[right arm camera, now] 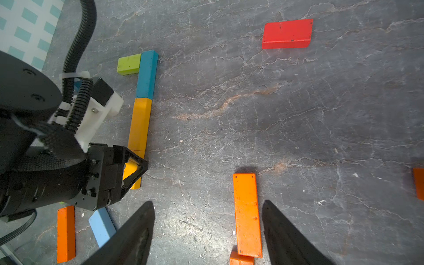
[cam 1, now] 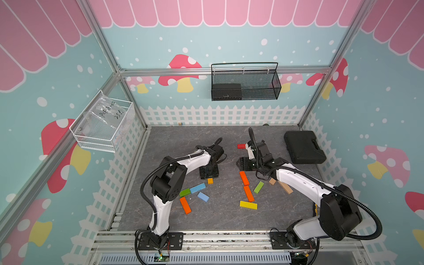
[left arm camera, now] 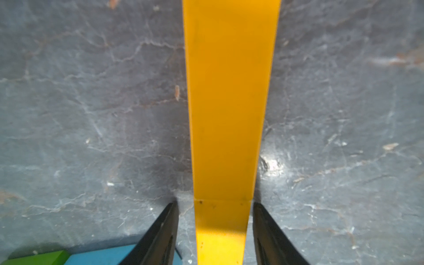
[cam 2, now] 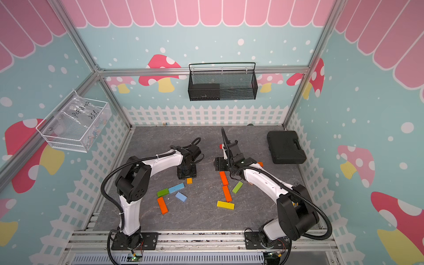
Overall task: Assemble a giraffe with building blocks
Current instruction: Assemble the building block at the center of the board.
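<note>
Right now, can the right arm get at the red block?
Probably yes. The red block lies flat by itself, a short way past the right end effector, which is open and empty. The orange block under it lies flat, so lifting over should clear it.

On the grey surface [cam 1: 220,220], a flat teal-blue wooden bar [right arm camera: 146,74] and two yellow-orange bars [right arm camera: 140,124] run end to end in one straight line. A short green block [right arm camera: 128,64] touches the side of the teal end. Lying flat and loose nearby are orange bars [cam 1: 244,178], green bars [cam 1: 258,187], blue bars [cam 1: 197,188], a yellow bar [cam 1: 248,205] and tan bars [cam 1: 285,187]; a red bar [cam 1: 241,146] lies apart
</note>
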